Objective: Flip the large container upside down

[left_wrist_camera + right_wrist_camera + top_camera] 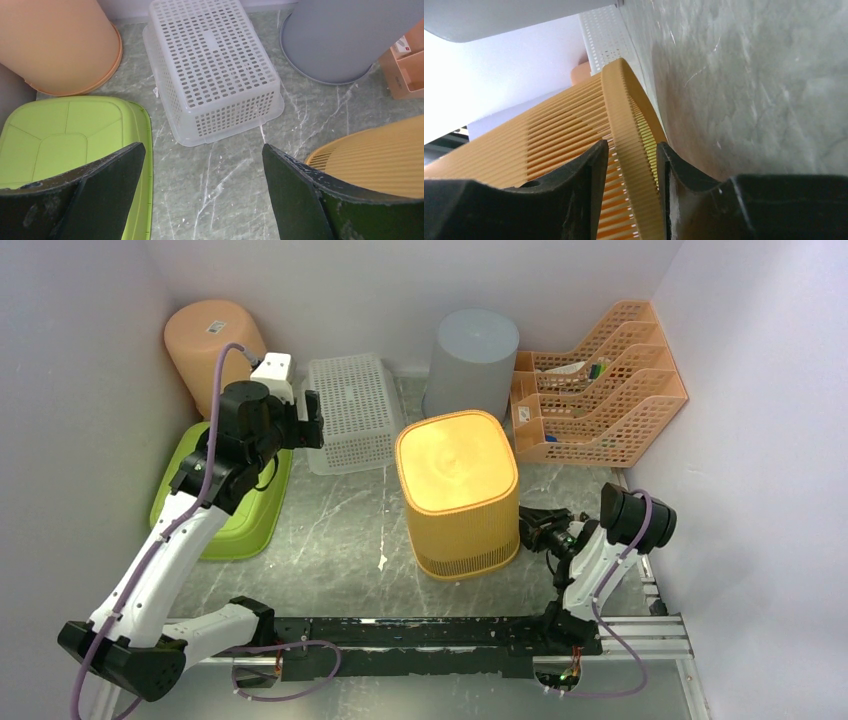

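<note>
The large container (458, 490) is a yellow-orange slatted bin standing upside down in the middle of the table, its closed base facing up. My right gripper (530, 530) is low at its bottom right corner. In the right wrist view the container's rim (626, 115) runs between the fingers of the right gripper (631, 146). The jaws stand open, with a gap on the left side and the rim close against the right finger. My left gripper (312, 420) hangs wide open and empty over bare table (203, 150), left of the container's edge (380, 155).
An orange bucket (212, 340), a white perforated basket (352, 410) and a grey bin (472, 355) stand upside down along the back. A green tub (225, 500) lies at the left. An orange file rack (600, 390) fills the back right. Walls close three sides.
</note>
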You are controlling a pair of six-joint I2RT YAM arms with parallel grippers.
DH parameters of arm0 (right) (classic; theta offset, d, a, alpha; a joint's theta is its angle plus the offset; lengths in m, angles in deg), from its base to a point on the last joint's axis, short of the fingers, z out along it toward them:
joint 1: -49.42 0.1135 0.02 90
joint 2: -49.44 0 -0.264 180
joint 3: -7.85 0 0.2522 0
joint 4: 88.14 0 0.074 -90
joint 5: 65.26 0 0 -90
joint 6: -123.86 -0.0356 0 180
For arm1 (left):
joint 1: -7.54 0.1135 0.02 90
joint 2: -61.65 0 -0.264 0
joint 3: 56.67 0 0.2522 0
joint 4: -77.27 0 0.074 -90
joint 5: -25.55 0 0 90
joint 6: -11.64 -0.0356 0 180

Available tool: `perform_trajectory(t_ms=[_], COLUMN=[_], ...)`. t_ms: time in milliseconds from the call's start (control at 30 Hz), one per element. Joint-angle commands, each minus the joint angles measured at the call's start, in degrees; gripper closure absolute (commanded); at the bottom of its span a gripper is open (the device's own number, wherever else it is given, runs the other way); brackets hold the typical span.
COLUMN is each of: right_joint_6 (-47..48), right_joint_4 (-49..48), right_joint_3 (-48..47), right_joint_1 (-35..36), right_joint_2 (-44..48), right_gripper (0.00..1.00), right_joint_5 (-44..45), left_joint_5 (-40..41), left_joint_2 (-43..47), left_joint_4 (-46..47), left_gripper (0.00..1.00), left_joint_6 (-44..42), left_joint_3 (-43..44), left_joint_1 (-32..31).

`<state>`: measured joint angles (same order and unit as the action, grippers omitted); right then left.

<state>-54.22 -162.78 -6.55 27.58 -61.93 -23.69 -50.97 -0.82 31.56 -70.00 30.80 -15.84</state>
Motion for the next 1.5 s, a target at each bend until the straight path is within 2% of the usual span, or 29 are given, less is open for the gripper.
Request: perform_trajectory(t_ms=[0,167,333,533,633,800,867,1000,1100,1200,1467], right_joint_6=[0.65,1.0,3.86,10.32,16.33,38.56,42.08,46.84,52.56,54.93,58.19], right_joint_4=[-15.58,-14.13,-8.01,6.24,22.19,59.54,66.23,73.57,85.93,91.88,93.88], right_joint_3=[-0.6,-3.45,-6.32,-8.39,-11.28,-20.93,-24.69,-28.57,-32.21,-34.36,-36.53], right_joint_1=[-2.08,-5.33,-6.14,-6.19,-6.15,-4.02,-3.25,0.66,6.53,11.38,22.42], right_joint_2=[-2.73,-3.98,-3.16,7.66,19.99,42.25,43.43,41.32,43.26,45.34,43.49], right_gripper=[0.6,0.59,0.59,0.59,0.59,0.56,0.56,0.56,0.56,0.56,0.56], right_joint_5=[-0.17,0.37,2.22,5.39,7.45,18.55,18.54,20.71,32.63,41.87,47.19], left_joint_5=[0.26,0.29,-0.18,-0.55,-0.81,-1.37,-1.71,-2.48,-2.33,-2.59,-3.91], left_joint_2=[0.46,0.25,-0.81,-1.64,-2.17,-2.12,-2.0,-2.23,-2.66,-2.99,-3.21], left_joint_4=[1.62,2.11,2.97,4.0,4.39,5.77,6.35,7.57,7.63,7.95,9.64], left_gripper=[0.0,0.01,0.01,0.0,0.0,0.01,0.0,0.0,0.0,0.0,0.0], left_joint_6=[-0.44,-0.45,-0.14,-0.15,-0.02,0.44,0.71,0.87,0.45,0.45,0.81], left_joint_3=[-0.88,-1.35,-1.96,-2.65,-2.93,-4.18,-4.73,-5.31,-5.17,-5.22,-6.28], left_joint_1=[-0.53,-0.52,-0.53,-0.53,-0.53,-0.61,-0.68,-0.82,-0.83,-0.83,-0.86])
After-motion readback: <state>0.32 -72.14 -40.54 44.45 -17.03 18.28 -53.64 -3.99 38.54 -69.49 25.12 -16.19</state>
